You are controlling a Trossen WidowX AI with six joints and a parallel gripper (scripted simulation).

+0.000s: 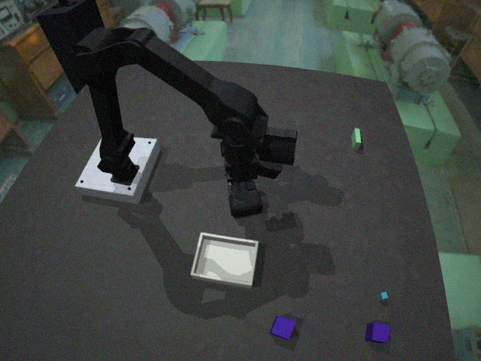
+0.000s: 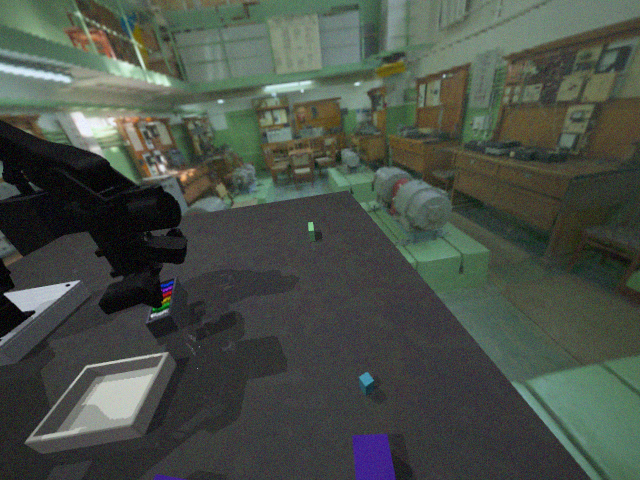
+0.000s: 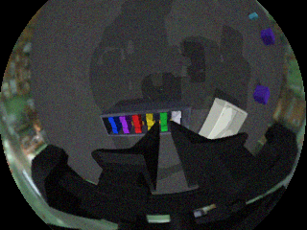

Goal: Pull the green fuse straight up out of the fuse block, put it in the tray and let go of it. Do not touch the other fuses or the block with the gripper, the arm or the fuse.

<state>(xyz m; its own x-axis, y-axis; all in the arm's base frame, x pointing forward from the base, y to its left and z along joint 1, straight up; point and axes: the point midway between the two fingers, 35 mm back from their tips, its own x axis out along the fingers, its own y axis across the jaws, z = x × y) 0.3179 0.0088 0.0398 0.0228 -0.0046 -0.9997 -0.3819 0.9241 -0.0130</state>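
Note:
The green fuse point(image 2: 164, 305) point(image 3: 164, 126) stands in its slot in the dark fuse block point(image 2: 164, 326) point(image 3: 144, 105), between the yellow fuse point(image 3: 150, 120) and the white fuse point(image 3: 177, 117). My gripper point(image 3: 164, 125) is slightly open and holds nothing. It points down over the block; in the wrist view its fingertips appear on either side of the green fuse. Their exact height above it is hard to tell. The arm hides the block in the top view. The off-white tray point(image 1: 196, 254) point(image 2: 93, 439) point(image 3: 211, 117) is empty and stands beyond the block's white-fuse end.
Red point(image 3: 137, 124), purple point(image 3: 125, 124) and blue point(image 3: 113, 124) fuses fill the block's other end. Two purple cubes point(image 1: 282, 327) point(image 1: 379, 332) and a small cyan cube point(image 1: 382, 296) point(image 2: 366, 382) lie past the tray. A light green block point(image 1: 356, 138) point(image 2: 311, 231) stands far off.

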